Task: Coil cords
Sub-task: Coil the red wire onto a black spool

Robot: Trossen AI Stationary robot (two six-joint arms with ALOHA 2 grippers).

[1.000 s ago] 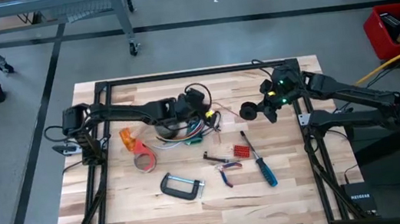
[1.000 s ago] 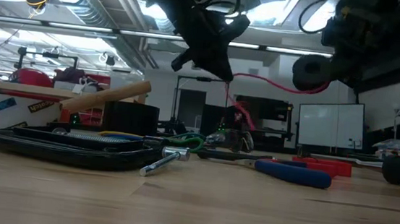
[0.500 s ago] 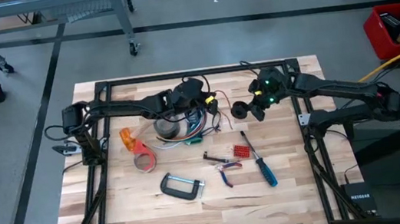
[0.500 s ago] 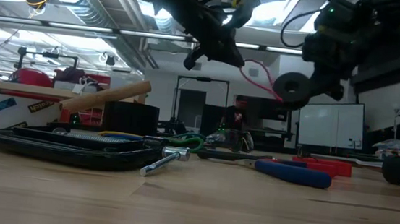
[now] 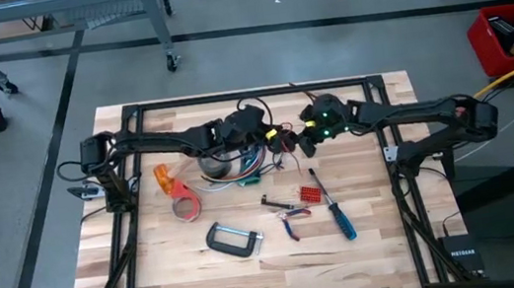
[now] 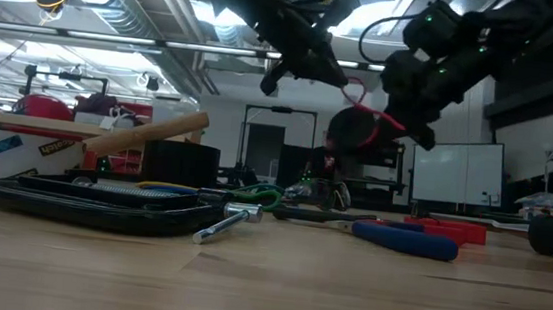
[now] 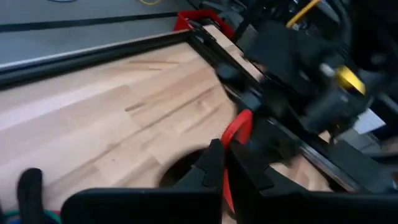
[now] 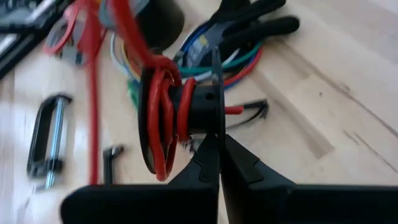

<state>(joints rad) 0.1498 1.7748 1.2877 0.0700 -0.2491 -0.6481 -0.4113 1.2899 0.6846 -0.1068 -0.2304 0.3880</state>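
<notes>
A black spool (image 8: 198, 116) carries several turns of red cord (image 8: 163, 118). My right gripper (image 5: 302, 139) is shut on the spool, above the table's far middle. A free length of the red cord (image 6: 366, 101) runs from the spool to my left gripper (image 5: 272, 134), which is shut on it close by. A loose bundle of blue, green, red and white cords (image 5: 244, 172) lies on the table under the left arm and also shows in the right wrist view (image 8: 219, 60). My left gripper pinches the red cord (image 7: 237, 127) between its two fingertips, on a single strand that bends just past them. The held length is lifted clear of the table and leads toward the spool. My right gripper pinches the rim of one spool flange (image 8: 214, 138) between its two fingers. The spool is lifted clear of the table, its axis across the fingers, with the red turns beside the held flange.
A grey tape roll (image 5: 211, 162) and an orange-red tape roll (image 5: 174, 189) lie at the left. A black C-clamp (image 5: 234, 239), pliers (image 5: 294, 218), a small red piece (image 5: 310, 195) and a blue-handled screwdriver (image 5: 337, 213) lie nearer the front.
My right gripper has carried the spool toward the table's left, close up to my left gripper. My left gripper has risen a little and shifted toward the far edge, still shut on the red cord. The cord span between them has shortened.
</notes>
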